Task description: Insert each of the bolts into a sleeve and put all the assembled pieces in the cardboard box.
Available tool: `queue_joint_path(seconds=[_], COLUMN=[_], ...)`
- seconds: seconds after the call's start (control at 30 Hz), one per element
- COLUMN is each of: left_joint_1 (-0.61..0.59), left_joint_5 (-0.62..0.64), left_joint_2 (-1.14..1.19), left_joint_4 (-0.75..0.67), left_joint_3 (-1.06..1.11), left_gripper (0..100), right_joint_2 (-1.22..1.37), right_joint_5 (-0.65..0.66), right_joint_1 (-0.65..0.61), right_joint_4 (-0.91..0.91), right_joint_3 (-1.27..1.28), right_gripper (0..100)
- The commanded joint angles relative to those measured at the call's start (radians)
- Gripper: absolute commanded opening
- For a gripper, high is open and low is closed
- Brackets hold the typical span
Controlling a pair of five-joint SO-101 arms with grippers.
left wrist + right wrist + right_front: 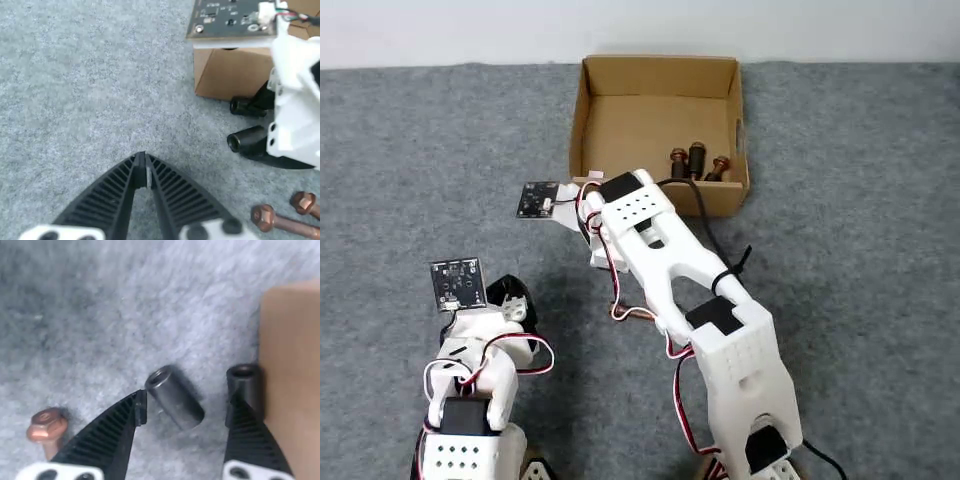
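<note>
Straddling a black cylindrical sleeve [175, 399], the right tool [187, 407] stands wide, one ribbed black finger on each side of it; whether either pad touches it cannot be told. That sleeve lies on its side on the grey felt tabletop [860, 260], just off the front left corner of the brown cardboard box [660, 120]. A second black sleeve [245, 382] sits between the first and the box, just beside the box's outer wall; whether it touches the cardboard cannot be told. Two copper hex-headed bolts [267, 217] lie near each other on the felt, farther out from the box than the sleeves. Inside the box, three assembled pieces [697, 160] sit close together in the front right corner.

The left tool [141, 162] is pressed narrow, fingertips together with nothing between them, low over the felt and well apart from the box's front left corner.

A dark circuit board [230, 17] on the right arm's wrist carries small white marks too fine to read.

The box stands open on top with its walls upright. Seen from above, the white right arm [660, 250] overlaps the left end of the box's front wall. Grey felt runs on broadly to both sides of the box, and behind the box it ends at a white wall [620, 30].
</note>
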Motion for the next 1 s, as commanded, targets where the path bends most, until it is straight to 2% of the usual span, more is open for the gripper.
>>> queue_joint_path(seconds=[0.0, 0.27, 0.47, 0.57, 0.67, 0.97], left_joint_1=[-0.009, -0.009, -0.009, -0.009, -0.009, -0.009], left_joint_5=[0.006, 0.006, 0.006, 0.006, 0.006, 0.006], left_joint_2=[-0.003, -0.003, -0.003, -0.003, -0.003, -0.003], left_joint_4=[-0.031, -0.031, -0.031, -0.031, -0.031, -0.031], left_joint_3=[-0.005, -0.005, -0.005, -0.005, -0.005, -0.005], left_gripper=[1, 1, 1, 1, 1, 1], right_joint_2=[-0.002, 0.068, 0.090, 0.087, 0.081, 0.065], right_joint_5=[0.055, 0.064, 0.058, 0.058, 0.048, -0.350], right_joint_1=[-0.016, -0.024, -0.030, -0.025, -0.024, -0.008], right_joint_4=[-0.042, -0.064, -0.058, -0.028, 0.031, 0.191], right_joint_3=[-0.051, -0.052, -0.052, -0.052, -0.054, -0.147], right_gripper=[24.8, 23.8, 0.1, 3.9, 0.9, 0.9])
